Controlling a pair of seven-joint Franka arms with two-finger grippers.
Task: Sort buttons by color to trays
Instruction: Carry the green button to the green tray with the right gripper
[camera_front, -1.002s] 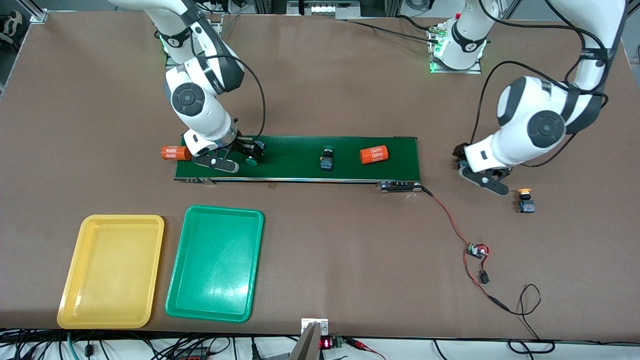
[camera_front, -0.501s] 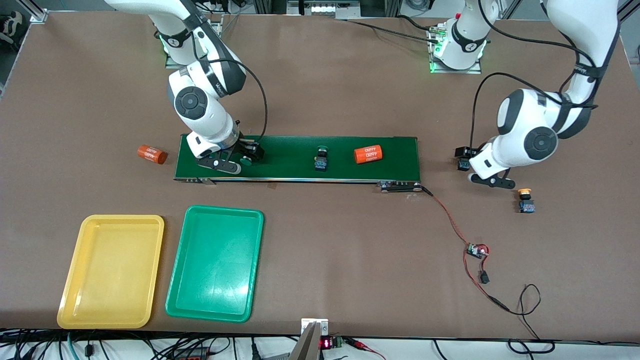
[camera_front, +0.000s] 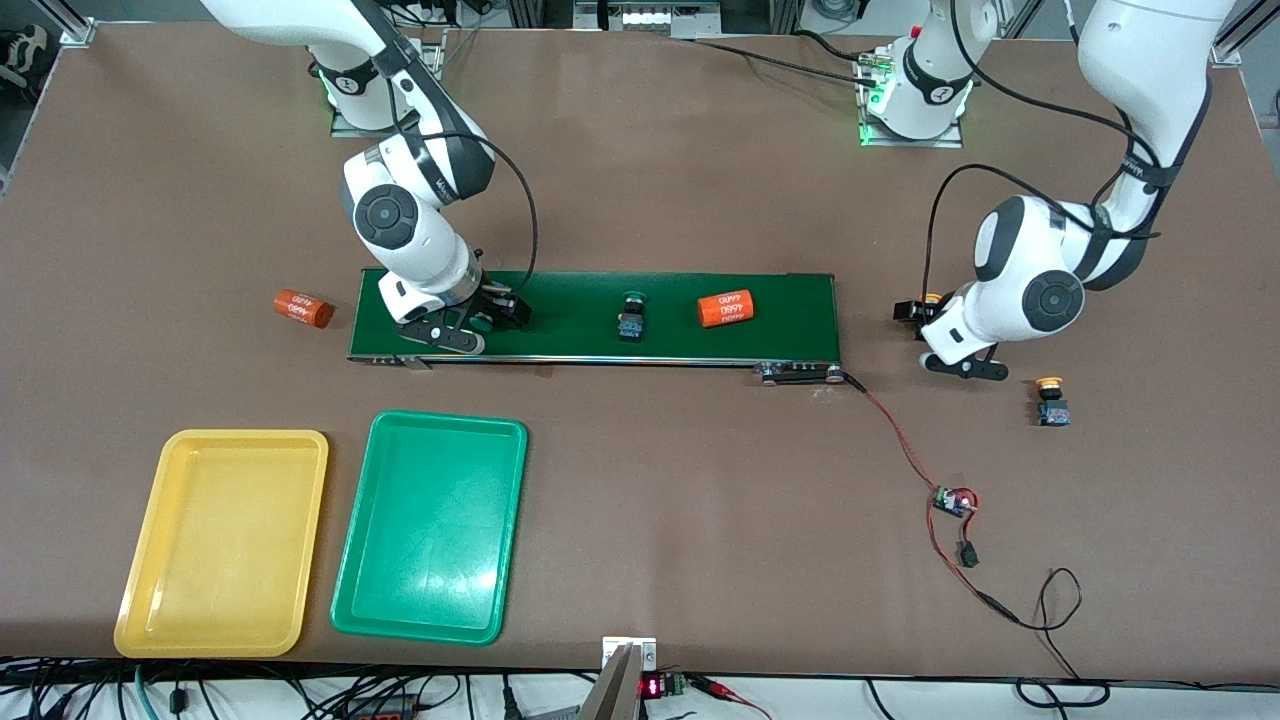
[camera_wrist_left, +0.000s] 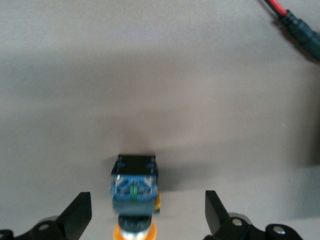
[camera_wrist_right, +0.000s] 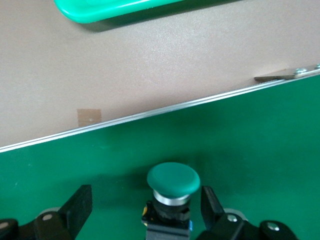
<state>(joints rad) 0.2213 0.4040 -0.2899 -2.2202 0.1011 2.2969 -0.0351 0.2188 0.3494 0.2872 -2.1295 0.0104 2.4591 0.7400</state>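
My right gripper (camera_front: 476, 318) is open at the right arm's end of the dark green belt (camera_front: 780, 300), with a finger on each side of a green-capped button (camera_front: 485, 321) that lies there (camera_wrist_right: 173, 179). One finger (camera_wrist_right: 210, 202) is close to the button, and the other is well apart. My left gripper (camera_front: 932, 322) is open around a yellow-capped button (camera_wrist_left: 134, 187) that lies on the table off the belt's left-arm end. A second green button (camera_front: 630, 318) lies mid-belt. A second yellow button (camera_front: 1048, 400) lies nearer the camera. The yellow tray (camera_front: 225, 540) and the green tray (camera_front: 432, 525) are empty.
One orange numbered cylinder (camera_front: 724, 309) lies on the belt, and another (camera_front: 303, 309) lies on the table off the belt's right-arm end. A red-and-black wire with a small board (camera_front: 955, 500) runs from the belt's corner toward the camera.
The belt carried the mid-belt button and cylinder toward the right arm's end, and the other cylinder rolled off onto the table. My right gripper closed in on the green button. My left gripper moved toward the belt, over a yellow button.
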